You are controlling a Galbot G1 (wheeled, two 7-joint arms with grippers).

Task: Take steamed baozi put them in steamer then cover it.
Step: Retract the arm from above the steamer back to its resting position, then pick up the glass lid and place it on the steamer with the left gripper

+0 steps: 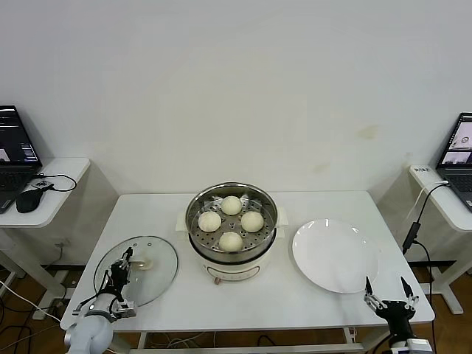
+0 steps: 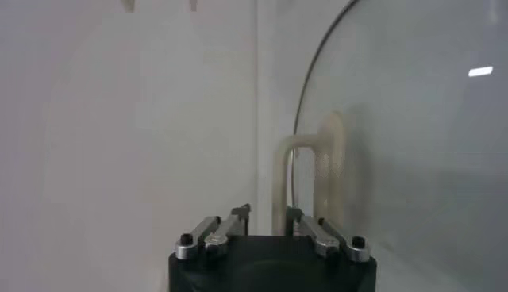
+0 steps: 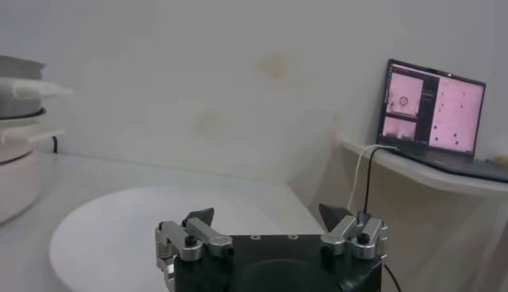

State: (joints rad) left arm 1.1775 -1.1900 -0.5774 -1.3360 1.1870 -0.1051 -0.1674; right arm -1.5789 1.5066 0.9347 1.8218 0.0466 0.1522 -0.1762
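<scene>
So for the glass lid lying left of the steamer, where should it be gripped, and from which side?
Probably by the cream handle at the centre of the lid. The lid lies flat on the table with the handle raised as a narrow arch, so coming in level from the front with one jaw above its bar and one below suits best. The left gripper is already there; the right gripper waits beside the plate.

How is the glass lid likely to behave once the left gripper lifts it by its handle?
The cover looks like rigid glass with a metal rim, so probably stiff, fairly heavy and breakable if dropped. The left gripper sits at its narrow cream handle, so the wide disc may swing or tilt. The right gripper waits open by the plate.
</scene>
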